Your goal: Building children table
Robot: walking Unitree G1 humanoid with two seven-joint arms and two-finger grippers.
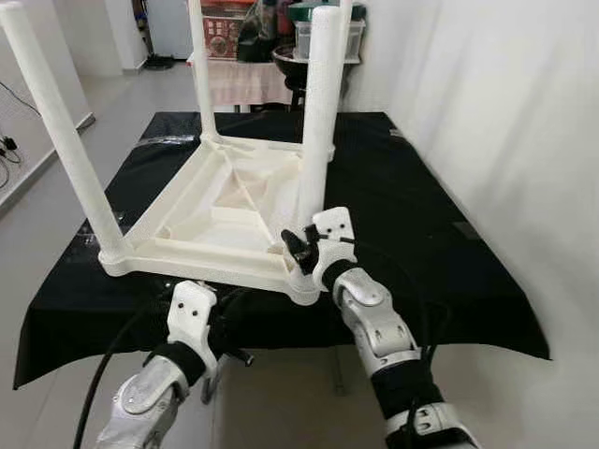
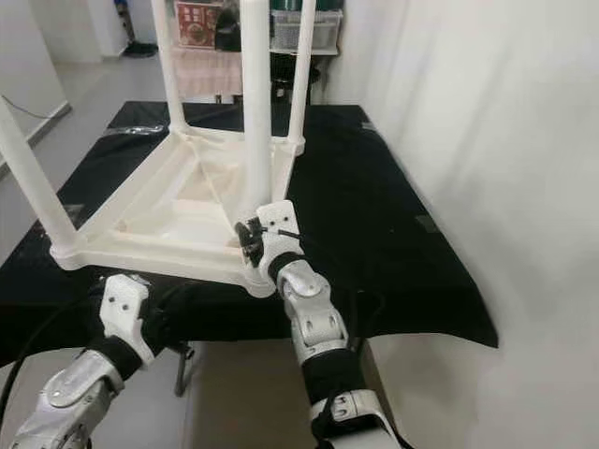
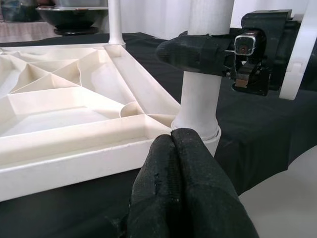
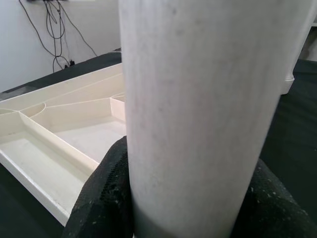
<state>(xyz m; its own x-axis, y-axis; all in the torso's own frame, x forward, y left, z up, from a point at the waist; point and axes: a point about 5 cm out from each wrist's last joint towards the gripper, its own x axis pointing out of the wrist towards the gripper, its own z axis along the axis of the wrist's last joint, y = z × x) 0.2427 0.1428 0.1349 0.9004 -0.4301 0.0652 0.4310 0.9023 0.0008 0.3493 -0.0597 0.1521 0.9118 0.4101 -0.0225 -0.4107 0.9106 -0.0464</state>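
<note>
- Left hand: low at the near edge of the tabletop, just short of the upturned children's table. In its wrist view the two black fingers press together on nothing, clenched and idle.
- Right hand: up at the table's near corner, fingers clasped around the base of the near leg, one either side of the white post, just above its socket.
- Children's table: lies top-down on the black-draped tabletop, ribbed underside up. Ahead of the hands, three more legs stand upright in the other corners.
- Step in hand, as I judge it: seating or twisting the near leg home. Do it well by keeping the leg plumb over the socket, turning about its own axis, and bringing the left hand onto the frame edge so the table does not skate on the cloth.
- Left wrist view gives the socket joint and the right hand's grip side-on; right wrist view gives little beyond the leg's surface and the ribbed tray behind; eye views alone give all four legs.
- Beyond the tabletop: cluttered shelf, white wall on the right.
</note>
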